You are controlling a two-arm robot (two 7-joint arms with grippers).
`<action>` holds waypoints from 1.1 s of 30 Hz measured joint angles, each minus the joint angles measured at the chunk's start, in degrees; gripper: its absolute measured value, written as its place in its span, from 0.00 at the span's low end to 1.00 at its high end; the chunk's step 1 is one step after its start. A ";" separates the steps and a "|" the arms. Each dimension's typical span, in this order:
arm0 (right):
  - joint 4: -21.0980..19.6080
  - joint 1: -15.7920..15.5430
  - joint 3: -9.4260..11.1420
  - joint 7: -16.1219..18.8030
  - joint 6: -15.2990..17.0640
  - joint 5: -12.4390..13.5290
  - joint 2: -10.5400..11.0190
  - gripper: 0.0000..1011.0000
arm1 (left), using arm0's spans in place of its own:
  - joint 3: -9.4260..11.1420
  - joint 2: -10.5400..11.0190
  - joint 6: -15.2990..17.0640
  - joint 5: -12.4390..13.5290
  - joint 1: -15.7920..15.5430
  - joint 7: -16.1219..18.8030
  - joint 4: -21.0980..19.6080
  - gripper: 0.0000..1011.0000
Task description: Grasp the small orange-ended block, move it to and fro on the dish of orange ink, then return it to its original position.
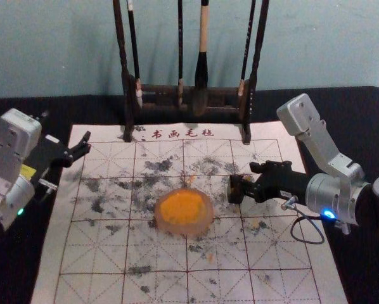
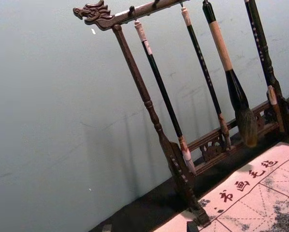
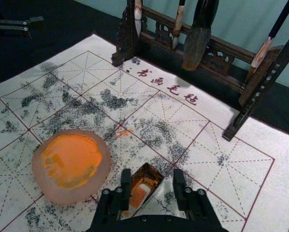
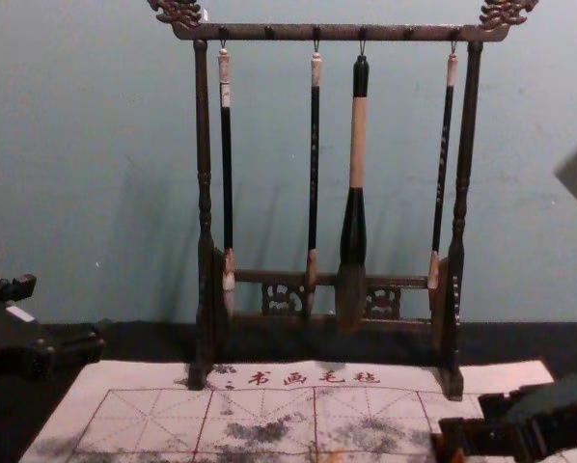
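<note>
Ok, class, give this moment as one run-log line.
right gripper: open, at block | block: unclamped, beside ink dish | ink dish: on mat | left gripper: open, idle, mat's left edge

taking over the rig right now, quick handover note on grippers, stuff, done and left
Right gripper: open, its fingers on either side of the small block, with a gap on one side.
Left gripper: open and idle, by the mat's left edge.
Block: on the robot's right of the ink dish, apart from it.
Done: the right gripper is at the block; whether the ink has been worked yet, I cannot tell.
Left: if not, grasp, move to and fro on the ink, return; if so, probably just back away.
</note>
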 joint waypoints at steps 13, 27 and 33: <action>0.00 0.00 -0.01 0.04 -0.05 0.08 0.01 0.90 | 0.00 0.00 0.00 0.00 0.00 0.00 0.00 0.99; -2.25 -2.67 2.52 0.54 -8.65 0.08 0.02 0.99 | 0.00 0.00 0.00 0.00 0.00 0.00 0.00 0.99; -1.47 -7.76 5.88 -5.61 -24.37 -4.56 -2.22 0.99 | 0.00 0.00 0.00 0.00 0.00 0.00 0.00 0.99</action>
